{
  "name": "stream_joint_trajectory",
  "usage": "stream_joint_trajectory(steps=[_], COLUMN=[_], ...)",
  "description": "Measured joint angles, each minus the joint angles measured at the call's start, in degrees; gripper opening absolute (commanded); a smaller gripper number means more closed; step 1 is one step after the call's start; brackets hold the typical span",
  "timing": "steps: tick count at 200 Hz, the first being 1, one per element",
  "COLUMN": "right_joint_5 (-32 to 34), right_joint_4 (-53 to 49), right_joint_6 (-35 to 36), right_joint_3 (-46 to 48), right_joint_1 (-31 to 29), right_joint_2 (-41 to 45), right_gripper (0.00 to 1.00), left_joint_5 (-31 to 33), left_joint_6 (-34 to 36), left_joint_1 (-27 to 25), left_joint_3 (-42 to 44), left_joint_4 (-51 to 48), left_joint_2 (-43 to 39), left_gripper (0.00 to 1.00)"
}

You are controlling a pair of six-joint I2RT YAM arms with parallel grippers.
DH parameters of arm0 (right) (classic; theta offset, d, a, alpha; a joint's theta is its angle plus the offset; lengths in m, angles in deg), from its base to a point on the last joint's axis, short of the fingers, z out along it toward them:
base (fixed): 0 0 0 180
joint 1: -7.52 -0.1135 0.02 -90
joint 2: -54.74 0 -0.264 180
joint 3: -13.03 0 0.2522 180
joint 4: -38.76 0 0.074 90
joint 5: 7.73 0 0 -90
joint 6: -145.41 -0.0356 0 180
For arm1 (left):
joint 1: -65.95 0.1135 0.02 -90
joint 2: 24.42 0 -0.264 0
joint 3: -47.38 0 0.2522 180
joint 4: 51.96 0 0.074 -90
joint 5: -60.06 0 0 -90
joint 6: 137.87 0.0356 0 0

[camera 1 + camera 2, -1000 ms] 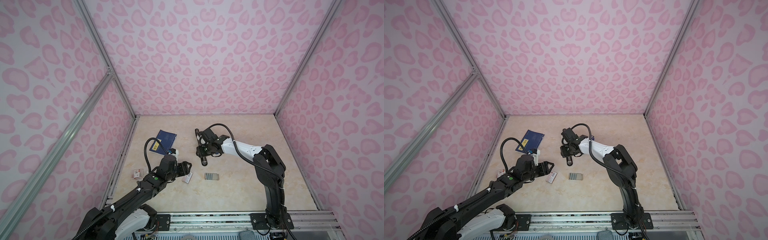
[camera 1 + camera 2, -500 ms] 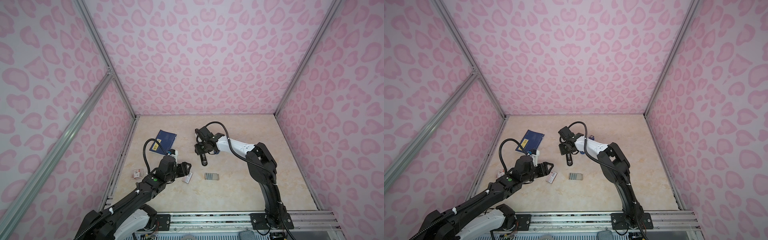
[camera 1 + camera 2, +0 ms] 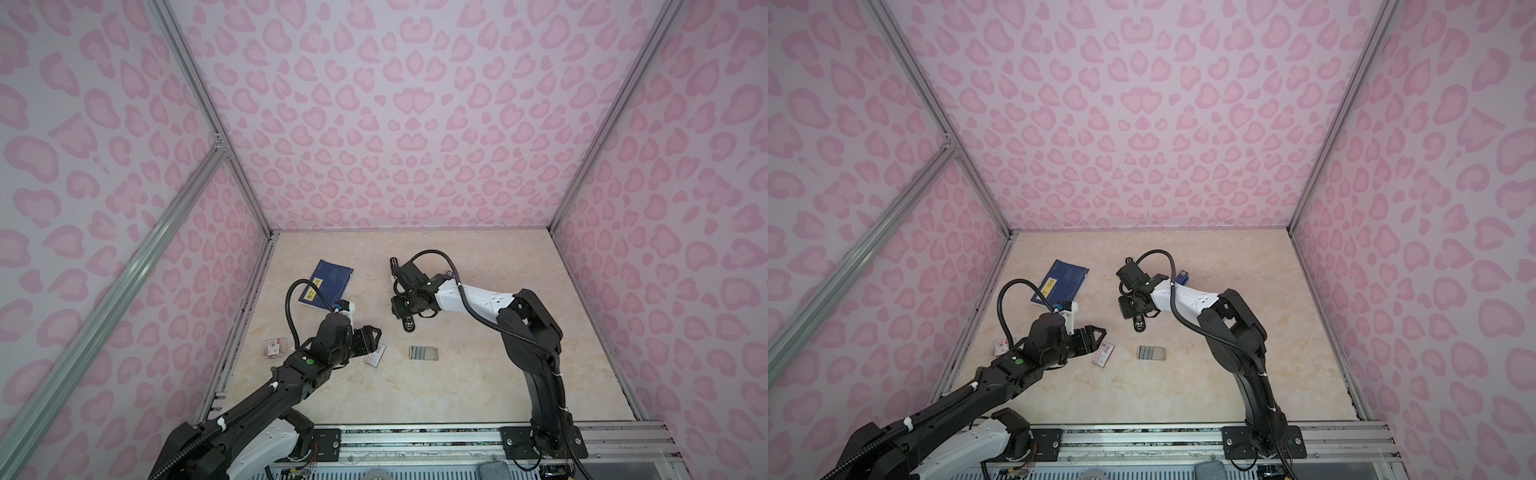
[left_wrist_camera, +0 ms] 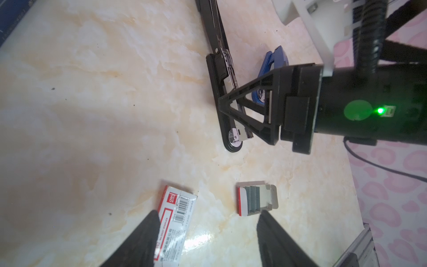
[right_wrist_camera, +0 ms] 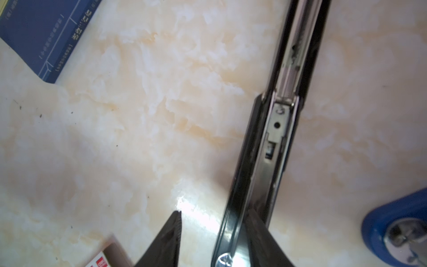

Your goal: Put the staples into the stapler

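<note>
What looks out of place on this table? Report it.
The stapler lies hinged wide open, magazine exposed. The staples sit in an uncovered tray, apart from the red-and-white box sleeve. Nothing looks damaged or spilled.

both top views look down steeply from high above the near edge of the table (image 3: 415, 390), facing the back wall (image 3: 395, 124), far enough to hold the whole table, and they share almost the same scene. the left wrist view hangs low and close over the table, looking out past the left gripper (image 4: 208, 213) at the staples (image 4: 253, 200) and the stapler (image 4: 217, 67) beyond. the right wrist view sits closer still, looking past the right gripper (image 5: 214, 211) along the stapler, and shares it and a corner of the book (image 5: 41, 34) with the left wrist view.
</note>
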Motion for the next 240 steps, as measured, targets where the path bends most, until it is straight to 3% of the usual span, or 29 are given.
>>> stream_joint_trajectory(steps=[115,186,240], right_joint_5=[-0.2,4.2,4.9], right_joint_4=[0.2,0.2,0.3], right_joint_6=[-1.5,0.3,1.6], right_joint_3=[7.3,9.3,8.2], right_joint_1=[-0.3,3.1,2.5], right_joint_2=[9.1,7.5,3.5], right_gripper=[0.48,0.31,0.29], left_joint_5=[0.2,0.2,0.7], left_joint_6=[-0.4,-0.4,-0.3], left_joint_1=[0.0,0.0,0.0], left_joint_3=[0.0,-1.5,-2.6], left_joint_4=[0.0,0.0,-0.3], left_joint_2=[-0.5,1.4,2.1], left_gripper=[0.70,0.70,0.71])
